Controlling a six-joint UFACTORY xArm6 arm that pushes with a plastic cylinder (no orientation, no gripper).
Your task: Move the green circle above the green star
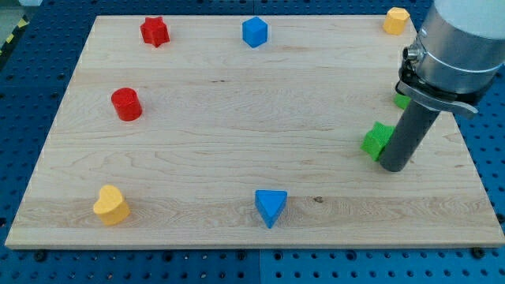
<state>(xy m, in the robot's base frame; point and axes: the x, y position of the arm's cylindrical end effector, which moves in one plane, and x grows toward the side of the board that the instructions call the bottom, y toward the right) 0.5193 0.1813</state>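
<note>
Eight blocks show on the wooden board [237, 134], which lies on a blue perforated surface [31, 95]. Two are red: a red star [155, 31] in the upper left of the frame and a red cylinder [126, 104] below it at the left. Two are yellow: a yellow heart-like block [111, 205] in the lower left and a yellow block [396, 20] at the upper right, its shape roughly hexagonal. Two are blue: a blue cube [255, 32] at the top centre and a blue triangle [271, 207] at the bottom centre. Two are green, both at the right of the frame: a green block [376, 140] with notched edges, probably the star, sits at the right centre, and a second green block [402, 101] peeks out just above it, mostly hidden behind the rod, so its shape cannot be made out; whether it is the circle cannot be told. The arm enters from the upper right, its grey housing [458, 39] ending in the dark rod. My tip [394, 167] rests on the board just right of the notched green block and a little lower in the frame, touching its right side or nearly so. The rod has nothing that opens or closes and grasps nothing; it only stands beside that block.
</note>
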